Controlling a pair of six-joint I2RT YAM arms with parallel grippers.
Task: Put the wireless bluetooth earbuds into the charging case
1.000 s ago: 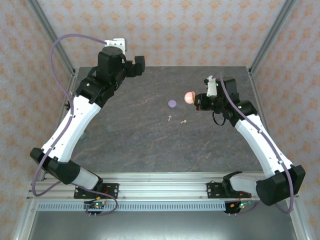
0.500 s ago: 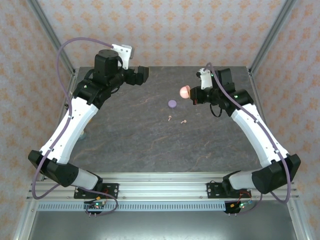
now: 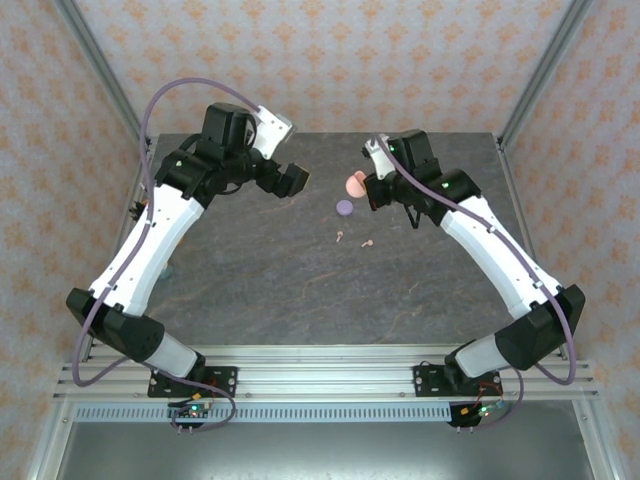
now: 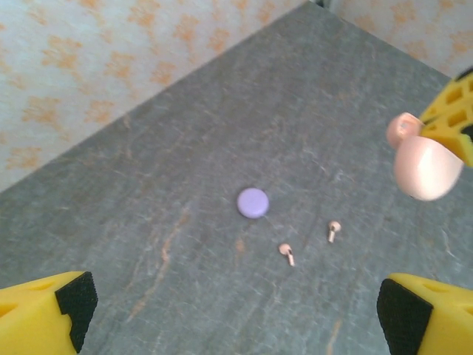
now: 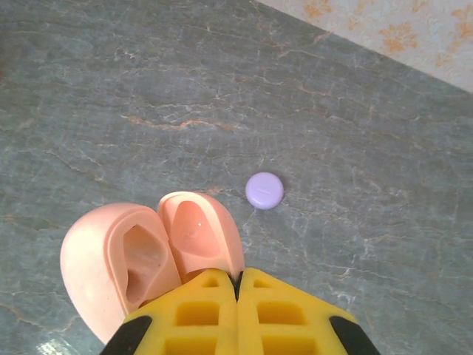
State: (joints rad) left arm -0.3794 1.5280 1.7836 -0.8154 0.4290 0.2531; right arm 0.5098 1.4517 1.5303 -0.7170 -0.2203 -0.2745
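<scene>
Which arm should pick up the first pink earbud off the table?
Left. The left gripper is open and empty, looking down at both pink earbuds lying loose on the table. The right gripper is shut on the open pink case, so it is busy.

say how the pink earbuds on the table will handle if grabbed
Probably very light: the earbuds are far smaller than the lilac disc. Likely to roll or skid when nudged, given the round head and thin stem. Lying flat on the table, probably fiddly to pinch.
</scene>
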